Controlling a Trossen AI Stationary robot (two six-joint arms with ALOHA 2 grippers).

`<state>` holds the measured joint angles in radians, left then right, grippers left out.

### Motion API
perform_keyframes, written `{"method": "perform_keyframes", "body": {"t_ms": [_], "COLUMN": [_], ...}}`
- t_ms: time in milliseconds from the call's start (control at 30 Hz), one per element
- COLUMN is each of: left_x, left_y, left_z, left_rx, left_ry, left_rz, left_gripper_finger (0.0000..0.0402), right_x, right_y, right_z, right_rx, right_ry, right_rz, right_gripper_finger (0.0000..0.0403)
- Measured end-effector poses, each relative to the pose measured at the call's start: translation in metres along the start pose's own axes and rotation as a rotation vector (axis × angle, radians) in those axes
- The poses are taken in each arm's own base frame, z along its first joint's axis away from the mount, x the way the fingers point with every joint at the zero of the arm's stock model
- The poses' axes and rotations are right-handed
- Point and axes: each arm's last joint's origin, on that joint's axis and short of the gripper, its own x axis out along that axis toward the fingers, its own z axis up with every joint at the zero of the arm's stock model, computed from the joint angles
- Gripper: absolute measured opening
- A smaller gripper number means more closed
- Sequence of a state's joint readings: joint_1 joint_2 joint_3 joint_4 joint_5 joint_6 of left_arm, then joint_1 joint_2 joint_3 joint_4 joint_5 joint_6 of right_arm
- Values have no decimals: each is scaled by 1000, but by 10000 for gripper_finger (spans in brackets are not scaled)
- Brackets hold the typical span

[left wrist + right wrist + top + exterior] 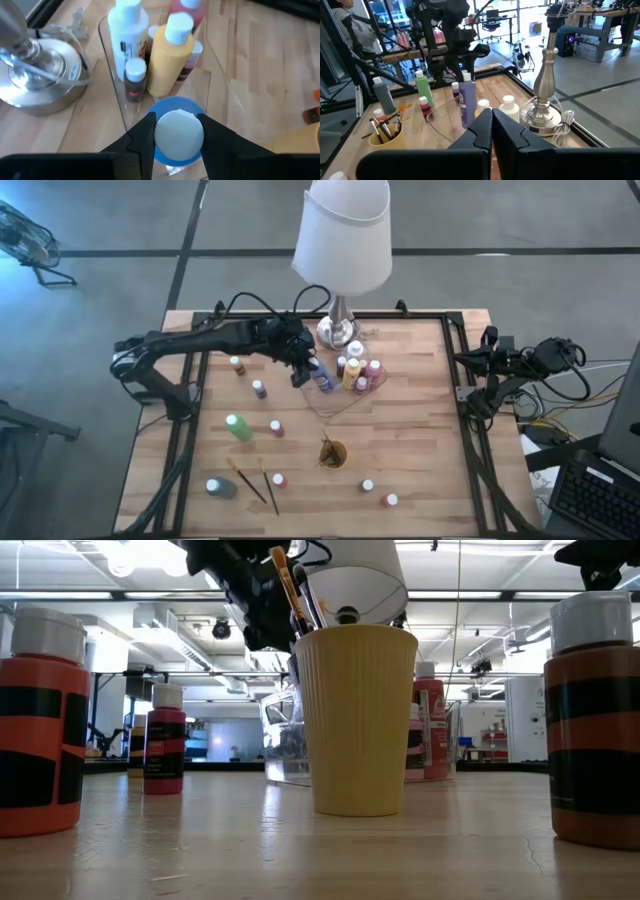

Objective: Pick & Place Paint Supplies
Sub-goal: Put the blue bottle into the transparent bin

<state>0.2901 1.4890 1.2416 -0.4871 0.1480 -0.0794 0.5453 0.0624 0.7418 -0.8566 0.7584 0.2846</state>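
Note:
My left gripper point(303, 369) reaches over the clear tray point(336, 404) near the lamp and is shut on a purple-blue paint bottle point(323, 380), which is upright under it point(467, 106). White, yellow and pink bottles point(170, 60) stand in the tray. Several more bottles stand or lie scattered on the table, among them a green one point(238, 427) and a grey one point(220, 488). Two brushes point(256, 483) lie flat near the front. My right gripper point(492, 125) is shut on nothing and waits at the table's right edge point(478, 362). My left gripper pinches the purple-blue bottle's white cap point(179, 134) between its two fingers point(145, 137), coming from above and slanting down. The bottle is upright below them at the tray's corner. Whether its base rests on the tray floor cannot be told.
A lamp with a metal base point(340, 332) and a white shade point(343, 230) stands just behind the tray. A yellow cup point(333, 452) holding brushes point(290, 590) stands in the middle of the table. Bare wood lies on the table's right half.

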Motion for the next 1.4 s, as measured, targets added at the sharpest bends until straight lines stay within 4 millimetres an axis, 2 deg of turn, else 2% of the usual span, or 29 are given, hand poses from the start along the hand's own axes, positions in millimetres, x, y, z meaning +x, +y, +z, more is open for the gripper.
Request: {"method": "perform_keyframes", "body": {"t_ms": [233, 667, 1167, 1400], "left_x": [1, 4, 10, 29], "left_y": [-5, -39, -37, -35], "left_z": [-4, -9, -11, -15], "left_rx": [11, 127, 128, 143], "left_ry": [28, 41, 54, 98], "left_rz": [64, 16, 59, 101], "left_gripper_finger": [129, 129, 129, 129], "right_x": [0, 0, 0, 0], "right_y": [0, 0, 0, 0], "right_z": [0, 0, 0, 0], "right_rx": [0, 0, 0, 0], "right_ry": [0, 0, 0, 0], "right_rz": [0, 0, -1, 0], "right_gripper_finger": [8, 8, 8, 8]}}
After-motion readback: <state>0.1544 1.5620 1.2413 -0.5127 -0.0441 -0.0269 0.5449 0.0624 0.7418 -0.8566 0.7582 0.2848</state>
